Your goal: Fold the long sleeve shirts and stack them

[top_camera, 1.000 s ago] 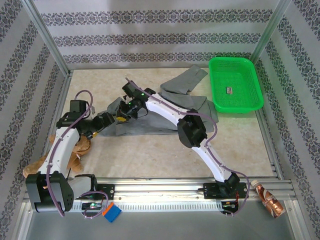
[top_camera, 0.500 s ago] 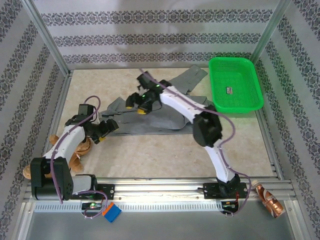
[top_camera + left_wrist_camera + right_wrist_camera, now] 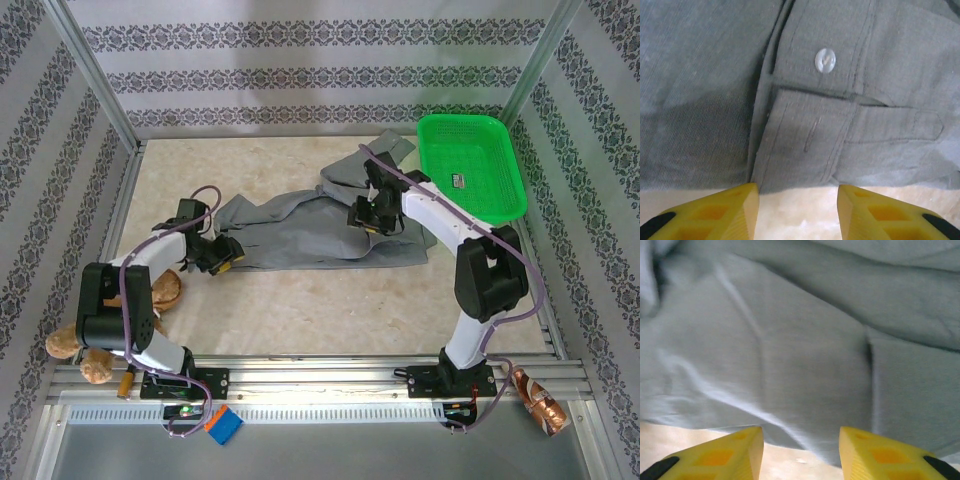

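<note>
Grey shirt (image 3: 300, 232) — left end effector (image 3: 222, 256) at its edge, right end effector (image 3: 366, 216) over it, both released.

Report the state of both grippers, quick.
Left gripper: open, holding nothing, fingers at the edge of the grey shirt.
Right gripper: open, holding nothing, also at the shirt's edge.

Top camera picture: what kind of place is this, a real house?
Probably a robot test booth, not a house: wallpaper panels sit behind a metal frame, and the left arm and right arm are bolted to a rail near the shirt.
</note>
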`<action>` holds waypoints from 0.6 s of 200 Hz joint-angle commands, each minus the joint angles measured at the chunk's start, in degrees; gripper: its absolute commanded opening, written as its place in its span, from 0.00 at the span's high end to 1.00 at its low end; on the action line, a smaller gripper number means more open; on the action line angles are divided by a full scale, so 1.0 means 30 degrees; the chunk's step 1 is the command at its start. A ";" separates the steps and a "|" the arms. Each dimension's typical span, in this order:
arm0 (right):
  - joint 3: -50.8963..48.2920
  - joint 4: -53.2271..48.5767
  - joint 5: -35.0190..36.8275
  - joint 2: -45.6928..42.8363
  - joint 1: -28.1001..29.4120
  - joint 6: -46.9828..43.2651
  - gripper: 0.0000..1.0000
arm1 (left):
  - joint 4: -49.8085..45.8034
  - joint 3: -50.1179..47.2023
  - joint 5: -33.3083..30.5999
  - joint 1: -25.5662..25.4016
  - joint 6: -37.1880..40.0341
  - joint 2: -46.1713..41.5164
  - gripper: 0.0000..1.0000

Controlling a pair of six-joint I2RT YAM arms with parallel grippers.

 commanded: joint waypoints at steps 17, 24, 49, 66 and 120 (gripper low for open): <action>-0.0474 0.0573 0.2442 0.1056 -0.0297 -0.1046 0.70 | 0.0650 0.0905 -0.0157 -0.0166 0.0575 0.1302 0.70; -0.0609 0.0569 0.3093 0.1208 -0.0330 -0.0959 0.73 | 0.0632 0.0840 -0.0299 -0.0184 0.0646 0.1464 0.76; -0.1703 0.1111 0.4642 0.1745 -0.0753 -0.0347 0.79 | 0.0630 0.0370 -0.0810 -0.0144 0.0731 0.1877 0.90; -0.2349 0.1159 0.5162 0.2206 -0.1030 0.0124 0.80 | 0.0604 -0.0014 -0.1071 -0.0165 0.0687 0.1863 0.92; -0.4727 0.2156 0.6032 0.0664 -0.1481 0.1704 0.79 | -0.0052 -0.0823 -0.1720 -0.0097 0.0813 0.0975 0.94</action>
